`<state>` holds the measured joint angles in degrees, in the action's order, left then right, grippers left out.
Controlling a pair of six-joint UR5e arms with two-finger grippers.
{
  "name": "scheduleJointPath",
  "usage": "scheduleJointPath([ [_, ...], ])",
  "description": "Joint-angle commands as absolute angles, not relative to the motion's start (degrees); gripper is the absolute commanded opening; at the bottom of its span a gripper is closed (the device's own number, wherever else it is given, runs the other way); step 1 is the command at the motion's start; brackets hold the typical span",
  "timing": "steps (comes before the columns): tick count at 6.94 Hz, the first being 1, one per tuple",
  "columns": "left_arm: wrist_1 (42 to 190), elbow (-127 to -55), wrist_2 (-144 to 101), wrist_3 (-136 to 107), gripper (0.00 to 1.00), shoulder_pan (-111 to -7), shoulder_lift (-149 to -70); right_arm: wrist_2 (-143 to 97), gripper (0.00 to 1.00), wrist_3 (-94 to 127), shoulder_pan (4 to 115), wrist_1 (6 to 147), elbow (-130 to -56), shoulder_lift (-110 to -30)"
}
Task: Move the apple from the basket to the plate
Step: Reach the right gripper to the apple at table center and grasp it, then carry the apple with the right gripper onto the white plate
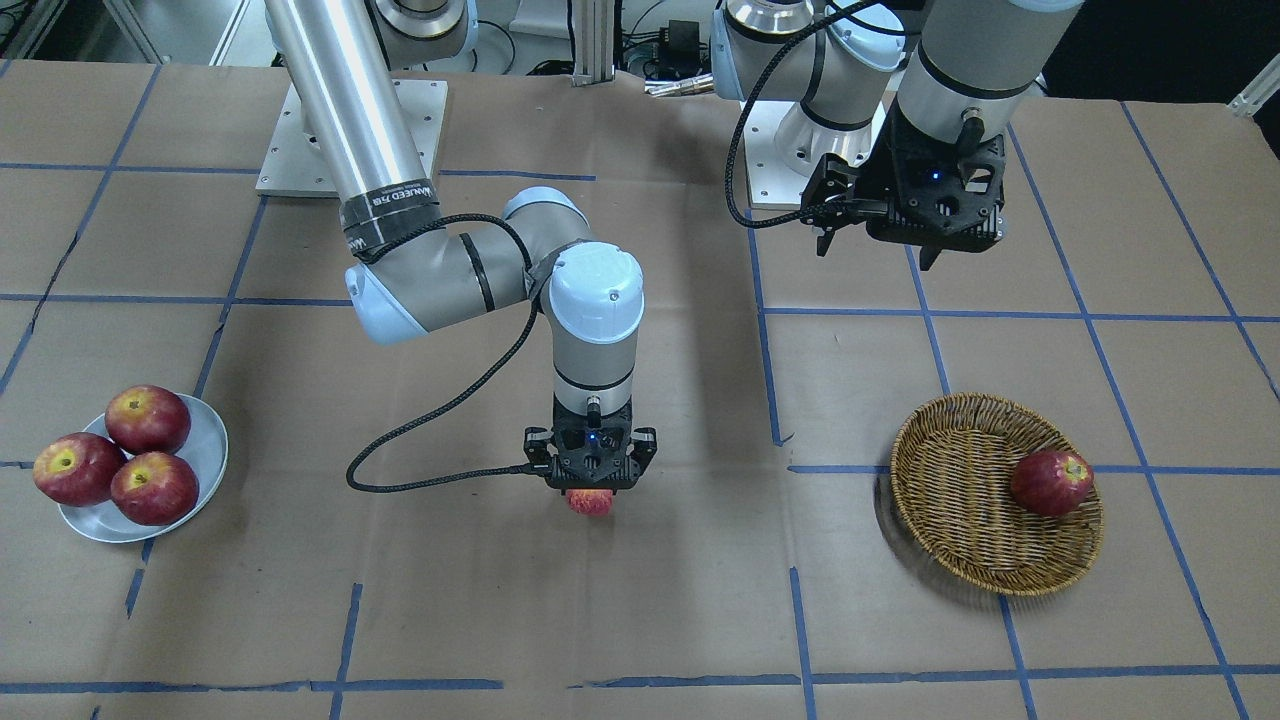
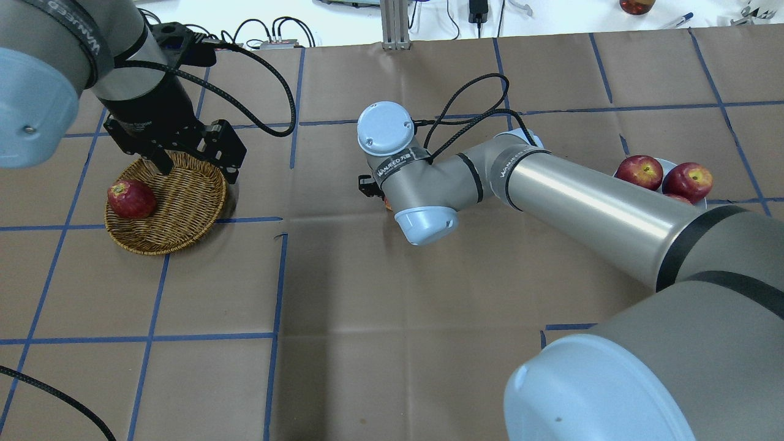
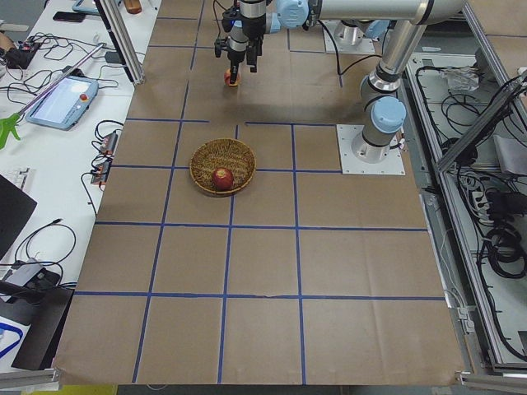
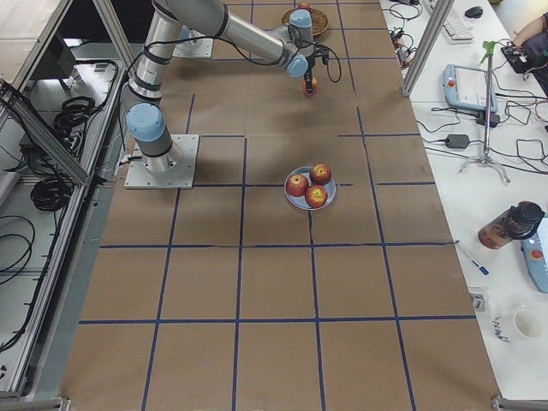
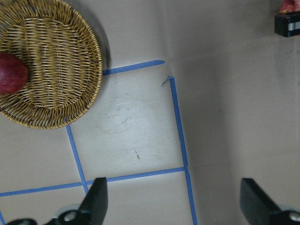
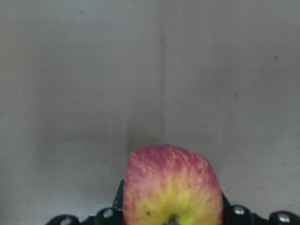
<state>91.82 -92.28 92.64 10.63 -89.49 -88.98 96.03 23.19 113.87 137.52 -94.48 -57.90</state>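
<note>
Right arm (image 2: 582, 202) looms closest, stretched over my papered table (image 1: 640, 600). Between wicker basket (image 1: 960, 520) and bluish plate (image 1: 208, 440), its claw (image 1: 592, 492) clenches the yellow-streaked apple (image 1: 590, 504). My left claw (image 1: 878, 255) hangs released, fingers spread wide.

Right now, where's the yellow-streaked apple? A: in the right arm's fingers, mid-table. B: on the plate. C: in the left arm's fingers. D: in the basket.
A: the apple sits clamped in the right gripper, partway between the basket and the plate.
</note>
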Motion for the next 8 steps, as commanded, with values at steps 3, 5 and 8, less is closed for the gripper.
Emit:
scheduleJointPath([
  [3,92.2,-92.3,92.6,10.6,0.99,-89.6,-88.0,95.8,0.53,15.3,104.1,120.5,-93.3,-72.2],
  [5,92.4,-92.3,92.6,10.6,0.99,-89.6,-87.8,95.7,0.51,-1.0,91.5,115.7,-95.0,-77.2],
  [8,92.4,-92.3,92.7,10.6,0.99,-89.6,-87.9,91.4,0.50,-23.8,73.8,115.6,-96.1,-78.6],
])
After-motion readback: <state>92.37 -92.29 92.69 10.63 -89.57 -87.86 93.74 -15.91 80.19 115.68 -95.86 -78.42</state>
